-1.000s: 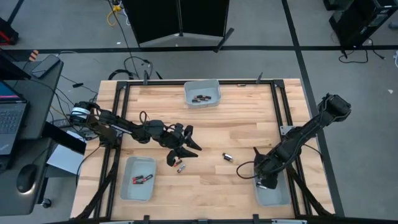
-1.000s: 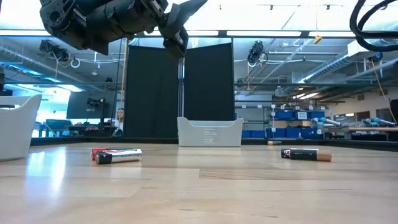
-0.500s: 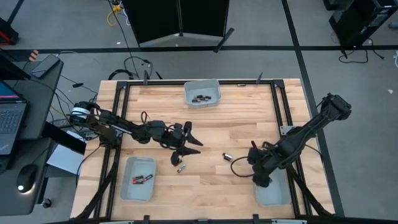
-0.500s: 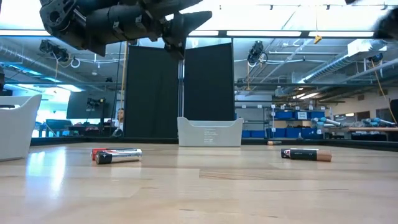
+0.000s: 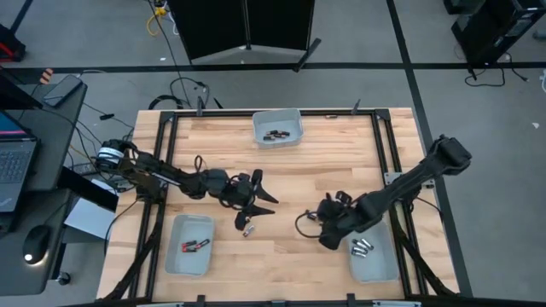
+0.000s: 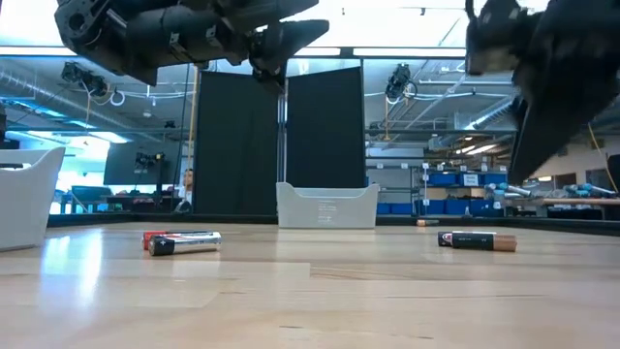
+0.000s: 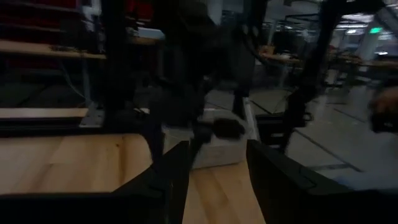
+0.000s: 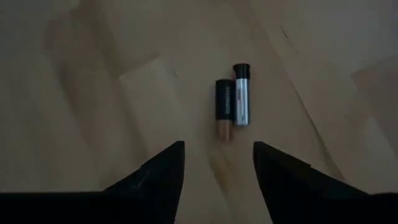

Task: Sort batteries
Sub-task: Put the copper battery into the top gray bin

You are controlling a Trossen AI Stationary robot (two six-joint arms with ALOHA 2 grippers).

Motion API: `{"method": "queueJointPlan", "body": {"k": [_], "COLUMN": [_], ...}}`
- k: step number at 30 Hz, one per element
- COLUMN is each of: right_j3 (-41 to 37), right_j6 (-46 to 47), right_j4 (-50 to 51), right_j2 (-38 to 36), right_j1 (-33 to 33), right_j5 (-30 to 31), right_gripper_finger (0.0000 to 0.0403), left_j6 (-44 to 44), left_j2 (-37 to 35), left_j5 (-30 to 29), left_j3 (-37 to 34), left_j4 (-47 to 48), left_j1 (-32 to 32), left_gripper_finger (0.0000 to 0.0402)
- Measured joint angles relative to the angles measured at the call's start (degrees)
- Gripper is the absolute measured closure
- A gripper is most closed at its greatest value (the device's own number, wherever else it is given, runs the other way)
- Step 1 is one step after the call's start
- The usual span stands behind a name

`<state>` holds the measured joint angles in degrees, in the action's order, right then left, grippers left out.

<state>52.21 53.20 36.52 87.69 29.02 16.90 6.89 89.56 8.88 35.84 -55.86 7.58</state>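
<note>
Two batteries (image 8: pixel 230 102) side by side below open right end effector (image 8: pixel 216 165)

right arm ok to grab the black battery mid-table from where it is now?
Probably yes. The right gripper is open and empty above the black battery, bare wood between. A silver battery lies right against it, so the fingers may catch both.
</note>
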Motion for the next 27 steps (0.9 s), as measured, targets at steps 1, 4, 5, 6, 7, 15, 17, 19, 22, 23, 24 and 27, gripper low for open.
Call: {"method": "queueJointPlan", "body": {"k": [1,4,5,6,7,15,17,19,22,23,24,27], "right_j3": [-0.2,-0.2,-0.2,-0.2,-0.2,-0.3,-0.2,-0.2,-0.2,-0.2,-0.2,-0.2], "right_j6": [-0.6,-0.9,-0.9,-0.9,-0.9,-0.9,-1.0,-1.4,-2.0,-2.2,-2.3,-2.4], "right_j4": [-0.9,-1.4,-1.5,-1.5,-1.6,-4.0,-4.7,-4.5,-5.2,-5.5,-5.7,-6.3], "right_j2": [1.0,3.9,4.8,5.5,6.1,8.9,9.1,9.4,10.1,10.3,10.5,11.5], "right_j1": [-0.2,-0.5,-0.6,-0.7,-0.7,-0.9,-1.1,-1.4,-1.8,-1.9,-2.1,-2.2], "right_j5": [0.3,1.3,1.3,1.3,1.3,1.5,1.5,1.5,0.7,0.4,0.3,-0.4], "right_gripper_finger": [0.02,0.0199,0.0199,0.0199,0.02,0.0201,0.0203,0.0206,0.0212,0.0215,0.0218,0.0228], "left_j6": [-0.6,-0.9,-0.8,-0.8,-0.7,-0.4,-0.3,-0.3,-0.3,-0.3,-0.3,-0.3], "left_j2": [0.0,0.0,0.0,0.0,0.0,0.0,0.0,0.0,0.0,0.0,0.0,0.0], "left_j5": [-0.9,-3.2,-3.2,-3.3,-3.3,-3.8,-3.8,-3.8,-3.8,-3.8,-3.8,-3.8], "left_j3": [-0.4,-1.6,-2.0,-2.4,-2.7,-3.3,-3.3,-3.3,-3.3,-3.3,-3.3,-3.3], "left_j4": [-0.1,-0.5,-1.0,-1.7,-1.8,-2.0,-2.1,-2.1,-2.0,-2.0,-2.0,-2.0], "left_j1": [0.2,0.7,0.7,0.9,1.0,1.5,1.5,1.5,1.5,1.5,1.5,1.5], "left_gripper_finger": [0.0234,0.0234,0.0234,0.0234,0.0234,0.0234,0.0234,0.0234,0.0234,0.0234,0.0234,0.0234]}}
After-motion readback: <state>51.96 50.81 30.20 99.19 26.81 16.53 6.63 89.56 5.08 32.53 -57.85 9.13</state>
